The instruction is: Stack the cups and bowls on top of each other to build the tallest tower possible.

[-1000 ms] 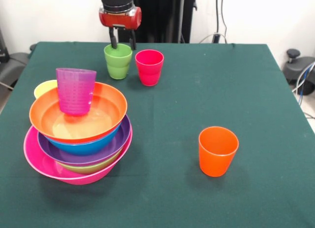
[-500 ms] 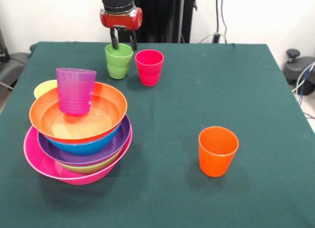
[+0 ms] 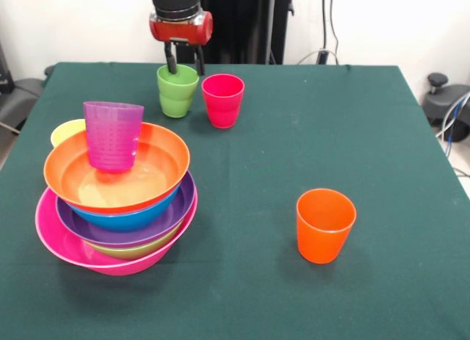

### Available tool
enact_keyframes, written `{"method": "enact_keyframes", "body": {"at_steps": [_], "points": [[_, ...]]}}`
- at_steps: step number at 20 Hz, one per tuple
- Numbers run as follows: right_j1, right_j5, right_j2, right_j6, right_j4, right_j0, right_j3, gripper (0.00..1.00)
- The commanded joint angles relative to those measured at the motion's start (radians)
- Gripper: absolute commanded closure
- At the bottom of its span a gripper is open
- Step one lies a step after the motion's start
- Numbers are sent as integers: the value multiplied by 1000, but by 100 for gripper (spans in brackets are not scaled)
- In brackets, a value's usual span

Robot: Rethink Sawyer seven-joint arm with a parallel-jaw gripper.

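Front view: the hand (image 3: 185, 64) hangs at the far left of the table (image 3: 294, 149), its two fingers parted around the far rim of the green cup (image 3: 177, 91), one inside and one behind; whether they pinch it I cannot tell. The red cup (image 3: 222, 100) stands just right of it. The tower (image 3: 117, 200) sits near left: pink bowl (image 3: 66, 250) lowest, orange bowl (image 3: 117, 180) uppermost, holding the purple cup (image 3: 112, 135). The yellow cup (image 3: 64, 131) peeks out behind. The orange cup (image 3: 324, 225) stands alone, near right.

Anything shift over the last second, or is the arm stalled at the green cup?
The gripper and the green cup it straddles edged slightly toward the red cup early in that second, then held. One finger is inside the cup, the other behind its rim. The bowl tower, purple cup and orange cup stayed put.
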Motion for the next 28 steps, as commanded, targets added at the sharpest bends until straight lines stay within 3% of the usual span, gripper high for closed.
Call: {"method": "enact_keyframes", "body": {"at_steps": [1,16,28], "points": [[37,-21,17,-11,-64,9,-103,0],[-44,41,15,34,3,88,-79,0],[-13,14,8,38,1,98,-100,0]]}}
